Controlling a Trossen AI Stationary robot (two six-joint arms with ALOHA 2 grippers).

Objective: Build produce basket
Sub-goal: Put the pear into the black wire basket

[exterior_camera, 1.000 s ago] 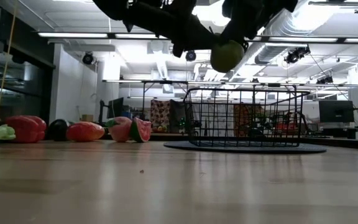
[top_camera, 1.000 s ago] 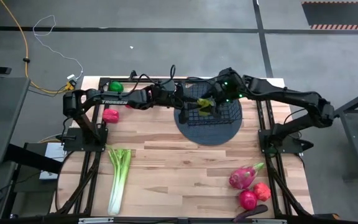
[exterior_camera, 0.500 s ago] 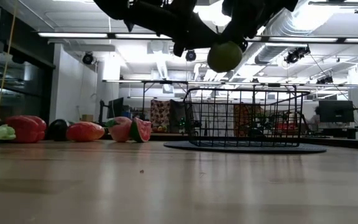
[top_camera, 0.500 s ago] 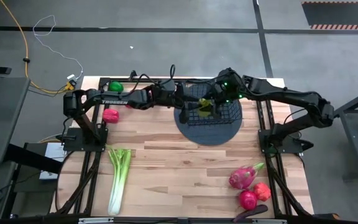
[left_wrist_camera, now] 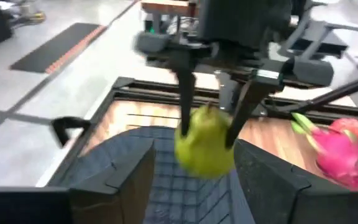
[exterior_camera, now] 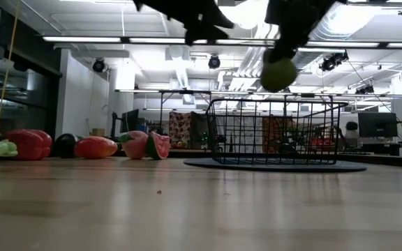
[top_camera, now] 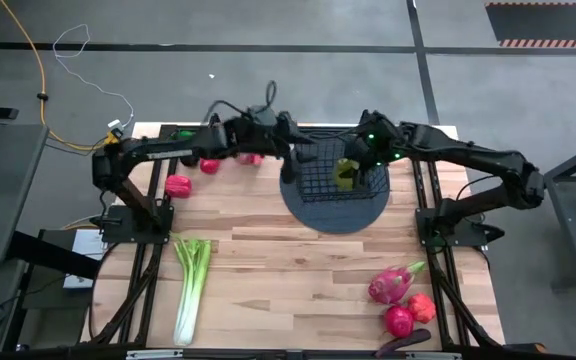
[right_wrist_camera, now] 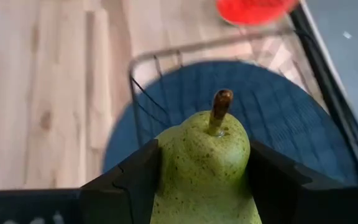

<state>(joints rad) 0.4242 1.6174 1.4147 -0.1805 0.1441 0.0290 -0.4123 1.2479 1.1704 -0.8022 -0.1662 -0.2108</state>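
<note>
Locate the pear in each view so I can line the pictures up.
High: pear over the basket, in the right gripper.
Low: near top, right of centre, above the basket.
Left wrist: centre, between the right gripper's fingers.
Right wrist: bottom centre, stem up.
Shared landmark: the basket.

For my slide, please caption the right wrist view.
Right gripper holds a green pear above the wire basket.

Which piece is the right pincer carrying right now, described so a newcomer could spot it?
Find the black wire basket at the table's far middle. Hanging just above it, shut in the right pincer, is a pear. It is the only yellow-green fruit with a brown stem, and the only piece off the table.
</note>
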